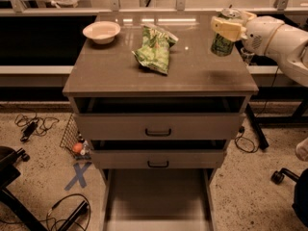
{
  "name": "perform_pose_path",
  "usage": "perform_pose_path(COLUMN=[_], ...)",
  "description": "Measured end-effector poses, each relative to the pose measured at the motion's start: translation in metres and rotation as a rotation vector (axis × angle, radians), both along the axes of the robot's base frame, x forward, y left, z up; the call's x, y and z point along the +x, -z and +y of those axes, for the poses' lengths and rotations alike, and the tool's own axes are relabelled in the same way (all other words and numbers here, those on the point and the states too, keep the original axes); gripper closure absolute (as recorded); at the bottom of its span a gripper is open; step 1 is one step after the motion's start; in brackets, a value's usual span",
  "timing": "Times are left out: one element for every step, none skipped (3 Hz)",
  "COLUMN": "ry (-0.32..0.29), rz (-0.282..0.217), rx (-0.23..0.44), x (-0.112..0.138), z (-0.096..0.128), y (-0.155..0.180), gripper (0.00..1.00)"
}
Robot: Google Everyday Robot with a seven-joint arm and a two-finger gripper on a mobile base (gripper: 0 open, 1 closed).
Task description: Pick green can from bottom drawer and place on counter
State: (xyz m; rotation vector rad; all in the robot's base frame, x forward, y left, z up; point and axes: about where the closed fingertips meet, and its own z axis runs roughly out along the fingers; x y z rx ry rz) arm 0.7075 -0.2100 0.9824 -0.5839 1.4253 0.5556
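Observation:
My gripper [225, 29] is shut on the green can [222, 43] and holds it above the right rear part of the counter [159, 73]. The can is upright, its silver top just above the yellowish fingers [224, 27], its base a little above the counter with a shadow below it. The white arm reaches in from the right. The bottom drawer [159, 198] is pulled open below the two upper drawers, and its bare grey floor shows nothing on it.
A green snack bag [155, 49] lies at the counter's middle. A white bowl [101, 31] stands at its back left. Cables, a blue floor cross [78, 175] and a chair base [284, 177] are on the floor beside the cabinet.

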Motion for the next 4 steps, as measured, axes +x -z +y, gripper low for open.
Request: perform_pose_path(ry=[-0.018, -0.006, -0.008, -0.008], rz=[0.029, 0.069, 0.094, 0.094], rx=[0.013, -0.025, -0.043, -0.043], x=[0.031, 0.045, 0.047, 0.047], z=[0.006, 0.008, 0.012, 0.012], y=[0.034, 0.077, 0.092, 0.085], gripper=[1.0, 1.0, 0.82, 0.59])
